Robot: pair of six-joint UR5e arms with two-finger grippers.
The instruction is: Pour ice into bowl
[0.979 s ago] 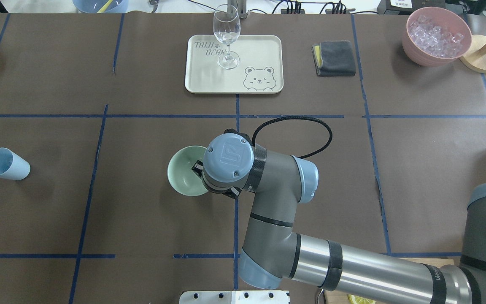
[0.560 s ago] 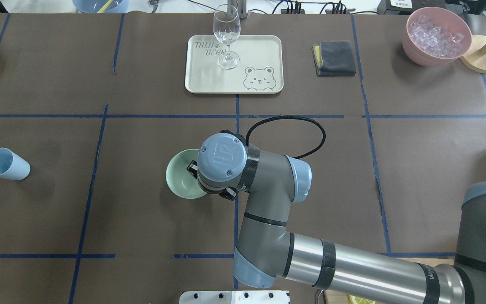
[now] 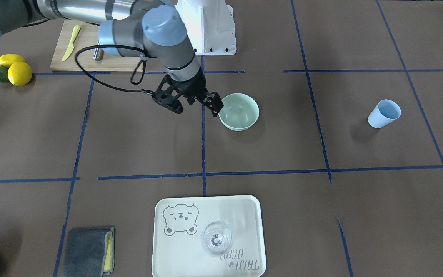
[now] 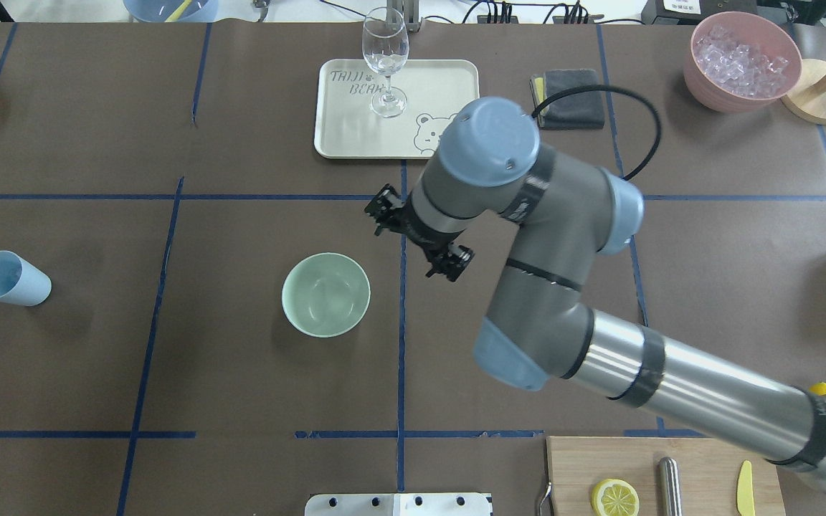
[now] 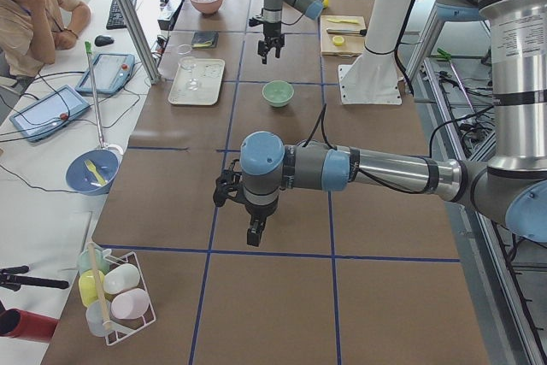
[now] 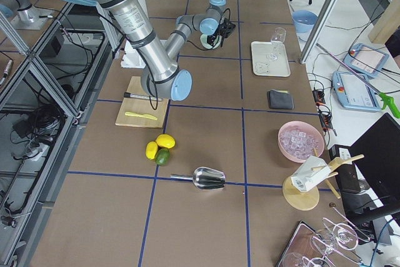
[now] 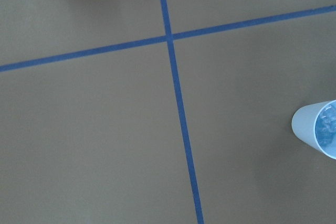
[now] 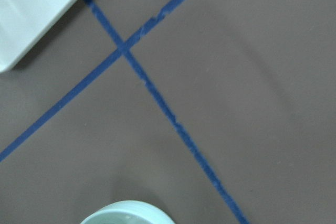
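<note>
Jaws: right gripper (image 3: pixel 197 110) apart, empty; left gripper (image 5: pixel 253 230) apart, empty. Grip blue cup (image 4: pixel 8 279) upright; tip its apparent ice (image 7: pixel 326 127) over mint-green bowl (image 4: pixel 325 294) centre.

You are looking down from behind the robot (image 3: pixel 206 27) and from the far edge, both showing the bowl (image 4: pixel 325 294). Two cameras are watching from the worktop (image 4: pixel 69 129) ends. Wrist cameras are looking down, close.
</note>
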